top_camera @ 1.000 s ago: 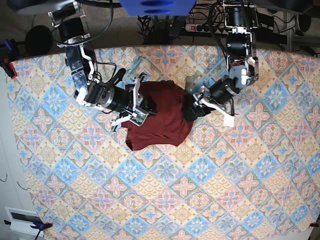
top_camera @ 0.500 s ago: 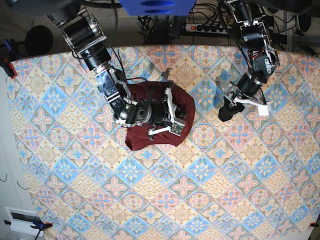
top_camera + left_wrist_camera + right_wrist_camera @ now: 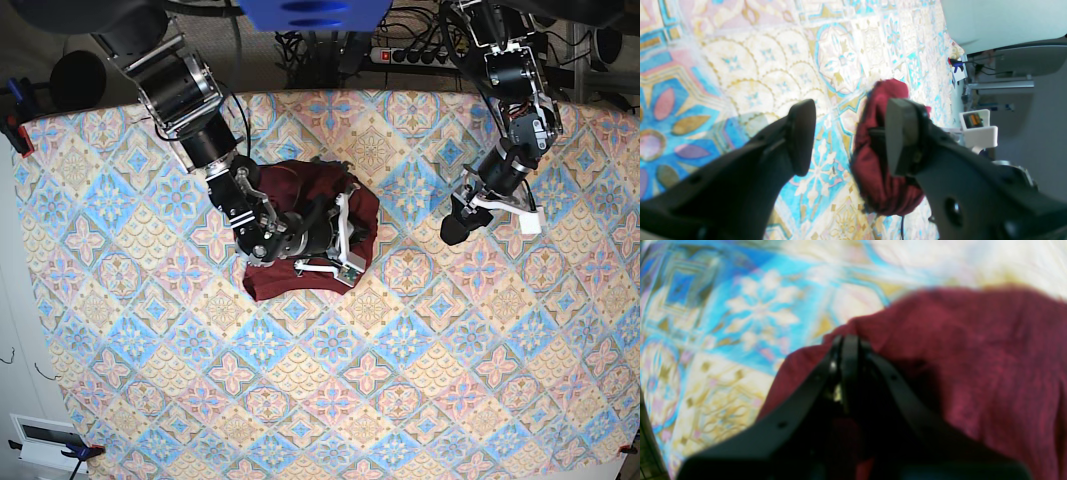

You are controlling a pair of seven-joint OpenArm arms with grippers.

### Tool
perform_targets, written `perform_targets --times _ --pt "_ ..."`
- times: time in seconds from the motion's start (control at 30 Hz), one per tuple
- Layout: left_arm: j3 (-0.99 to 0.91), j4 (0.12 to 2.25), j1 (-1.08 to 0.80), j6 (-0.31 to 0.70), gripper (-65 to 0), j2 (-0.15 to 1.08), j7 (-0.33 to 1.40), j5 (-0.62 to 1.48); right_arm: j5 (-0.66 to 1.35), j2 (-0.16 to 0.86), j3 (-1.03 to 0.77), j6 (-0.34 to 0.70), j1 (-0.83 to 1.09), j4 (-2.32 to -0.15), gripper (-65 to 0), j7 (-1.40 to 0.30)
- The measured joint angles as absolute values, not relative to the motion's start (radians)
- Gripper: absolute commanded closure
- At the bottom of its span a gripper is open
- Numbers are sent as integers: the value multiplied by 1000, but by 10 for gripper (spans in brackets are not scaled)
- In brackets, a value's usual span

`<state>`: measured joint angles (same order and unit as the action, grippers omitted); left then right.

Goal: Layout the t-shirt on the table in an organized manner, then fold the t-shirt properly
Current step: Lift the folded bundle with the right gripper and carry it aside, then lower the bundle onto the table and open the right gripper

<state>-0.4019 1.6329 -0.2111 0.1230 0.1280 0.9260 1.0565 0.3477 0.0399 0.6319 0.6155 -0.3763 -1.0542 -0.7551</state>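
The bench, under its tiled floral cloth, carries only the shirt, a bunched maroon heap at about 11 o'clock from the middle of the base view. It is far from laid out: the cloth is doubled over itself, so this looks like the spreading stage, with folding not yet begun.

The right arm reaches in from 11 o'clock and lies across the heap, probably to drag the whole shirt toward the left. Its gripper has its fingers pressed together; the wrist view shows them right on the maroon fabric, apparently pinching a fold, though blur hides the fold itself.

The left arm hangs at 2 o'clock, well apart from the shirt. Its gripper has fingers half open with nothing between them, likely parked clear while the other works.

Against the earlier frames, the left gripper has left the shirt's edge and pulled away toward 3 o'clock, and the right gripper has swept from the heap's 9 o'clock side across to its 3 o'clock side, leaving the shirt about as spread as before
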Motion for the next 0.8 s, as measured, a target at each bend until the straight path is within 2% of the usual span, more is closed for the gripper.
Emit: perform_targets --times 0.3,0.63,0.7,0.8 --pt "-398 1631 -178 122 -330 127 924 1052 405 148 476 636 -296 -1067 -6 -692" --pt "-397 1599 -156 122 -330 127 928 1048 416 318 461 644 -296 -1083 -7 -669" --pt "-397 1597 -158 122 -330 123 927 1048 398 343 460 677 -294 -1120 -7 -675" --pt "-392 1597 -153 123 -330 120 927 1049 342 385 460 704 -277 -1248 -7 -778"
